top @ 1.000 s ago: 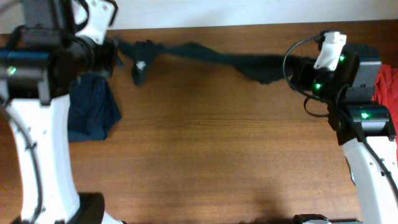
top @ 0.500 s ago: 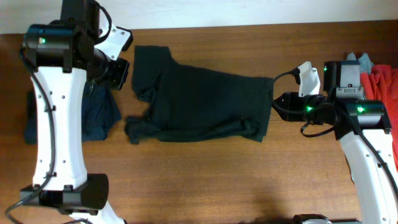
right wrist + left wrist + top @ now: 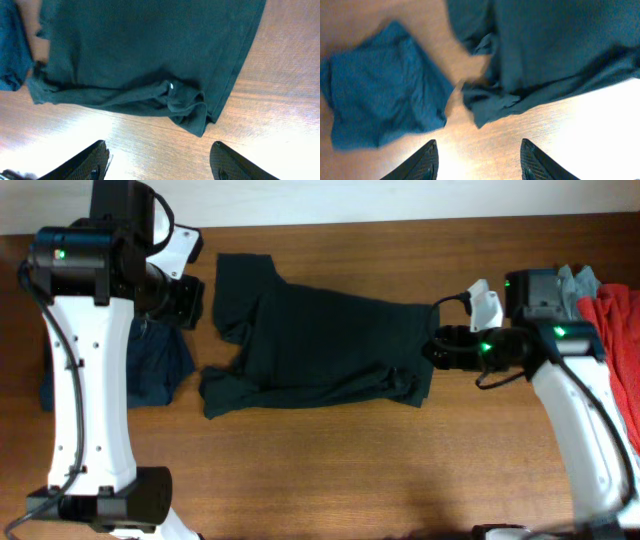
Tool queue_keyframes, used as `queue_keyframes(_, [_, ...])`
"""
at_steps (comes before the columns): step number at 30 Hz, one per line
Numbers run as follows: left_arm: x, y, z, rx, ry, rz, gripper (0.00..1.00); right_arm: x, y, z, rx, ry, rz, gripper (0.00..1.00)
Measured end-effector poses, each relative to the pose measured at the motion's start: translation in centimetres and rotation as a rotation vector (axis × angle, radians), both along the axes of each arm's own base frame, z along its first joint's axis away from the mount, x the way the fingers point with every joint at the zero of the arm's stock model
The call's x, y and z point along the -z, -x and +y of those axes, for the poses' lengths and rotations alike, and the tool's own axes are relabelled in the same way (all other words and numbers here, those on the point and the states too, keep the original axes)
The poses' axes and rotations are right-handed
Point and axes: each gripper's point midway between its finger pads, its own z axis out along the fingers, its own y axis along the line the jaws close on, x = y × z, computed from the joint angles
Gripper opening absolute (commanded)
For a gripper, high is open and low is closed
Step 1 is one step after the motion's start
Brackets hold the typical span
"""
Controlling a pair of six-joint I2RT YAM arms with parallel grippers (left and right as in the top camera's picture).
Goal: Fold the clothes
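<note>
Of the clothes, a black T-shirt (image 3: 310,345) lies spread across the middle of the table, rumpled along its near edge (image 3: 150,45) (image 3: 545,50). My left gripper (image 3: 188,302) hovers at the shirt's left end. In the left wrist view this gripper (image 3: 481,165) stands open over bare wood, with nothing between its fingers. My right gripper (image 3: 437,348) is at the shirt's right edge. Seen from the right wrist, it (image 3: 159,165) is open too, just short of a bunched corner of the shirt.
A navy garment (image 3: 150,365) (image 3: 380,100) lies folded left of the shirt, partly under my left arm. A red garment (image 3: 620,320) and a grey one (image 3: 578,280) are heaped at the right edge. Bare wood fills the front half of the table (image 3: 340,470).
A second ago the shirt hung stretched between both shut grippers along the back. It now lies flat on the table, and both grippers have opened and let it go.
</note>
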Motion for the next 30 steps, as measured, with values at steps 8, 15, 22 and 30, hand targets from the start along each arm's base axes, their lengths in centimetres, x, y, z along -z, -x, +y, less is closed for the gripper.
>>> queue_keyframes(8, [4.4, 2.9, 5.0, -0.245, -0.007, 0.167, 0.53, 5.0, -0.1, 0.0, 0.002, -0.005, 0.179, 0.70])
queue_keyframes(15, [12.1, 2.2, 2.0, -0.194, 0.136, 0.225, 0.54, 4.8, -1.1, 0.9, -0.016, -0.010, 0.133, 0.73])
queue_keyframes(22, [23.4, 4.0, -0.8, -0.260, 0.282, 0.310, 0.48, 4.8, -0.5, 3.0, -0.078, -0.008, 0.143, 0.73])
queue_keyframes(30, [27.5, 6.1, -1.4, -0.349, 0.328, 0.351, 0.48, 4.9, -0.4, 3.1, -0.080, -0.003, 0.143, 0.73])
